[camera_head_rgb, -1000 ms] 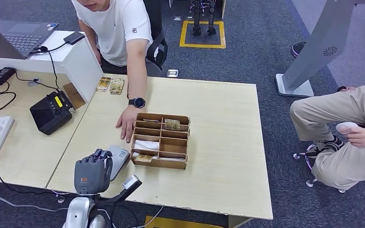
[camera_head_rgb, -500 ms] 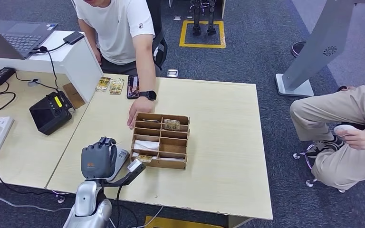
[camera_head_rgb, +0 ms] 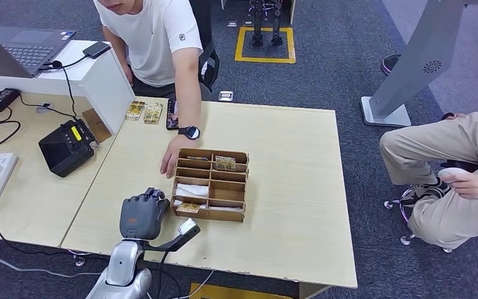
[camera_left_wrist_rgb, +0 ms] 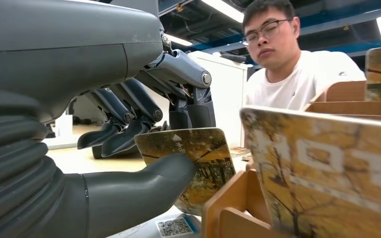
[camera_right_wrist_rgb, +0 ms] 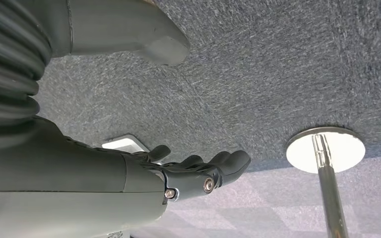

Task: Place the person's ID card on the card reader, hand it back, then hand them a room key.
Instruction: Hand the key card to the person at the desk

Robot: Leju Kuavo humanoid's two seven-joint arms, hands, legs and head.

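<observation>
While the left hand (camera_head_rgb: 142, 216) sits low in the frame, just left of the wooden tray (camera_head_rgb: 211, 184), it pinches a yellow picture card (camera_left_wrist_rgb: 196, 163) between its thumb and fingers (camera_left_wrist_rgb: 129, 134). This card looks like the ones standing in the tray, but it is probably the person's ID card, and the robot seems to be on the first step: placing the card on the card reader. The card reader (camera_left_wrist_rgb: 171, 226) lies on the table right under the card. The person's hand (camera_head_rgb: 168, 164) rests on the table near the tray's upper left corner. Next, the robot likely needs to lower the card onto the card reader. The right hand (camera_right_wrist_rgb: 198, 171) hangs over the carpet with its fingers loosely apart and holds nothing.
</observation>
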